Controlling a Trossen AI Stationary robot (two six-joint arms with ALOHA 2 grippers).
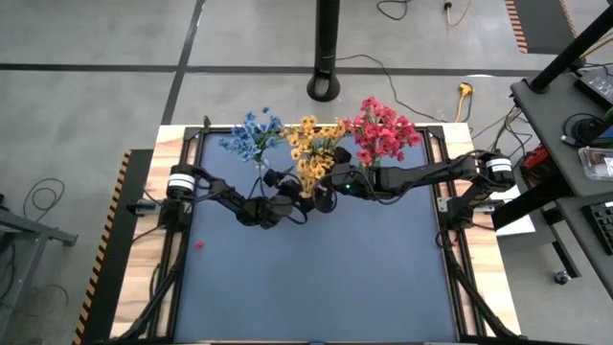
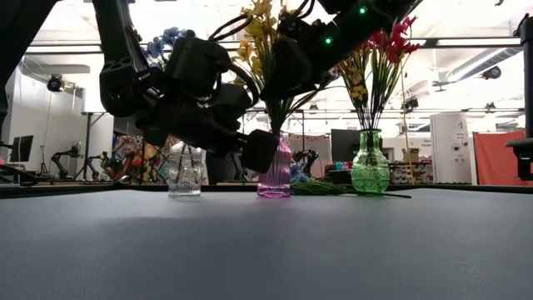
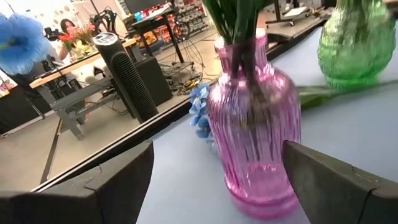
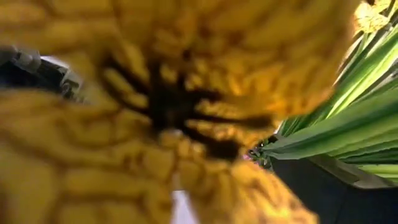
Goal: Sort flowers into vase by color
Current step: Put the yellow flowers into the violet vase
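Yellow flowers [image 2: 265, 33] stand upright, stems vertical in pink vase [image 3: 254, 118]. Left gripper [image 3: 217, 180] spread wide before it; right gripper's jaws cannot be told.

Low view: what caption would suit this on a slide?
Three vases, clear, pink and green, hold flowers beyond two dark arms; one green stem lies flat.

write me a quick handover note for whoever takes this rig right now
Left gripper: open, low, facing the pink vase.
Right gripper: among the yellow flowers; fingers not visible.
Vases stand along the far edge: blue flowers in the clear vase, yellow in pink, red flowers in the green vase.
Left: a blue blossom and a green stem lie behind the pink vase; a red bit sits on the mat.
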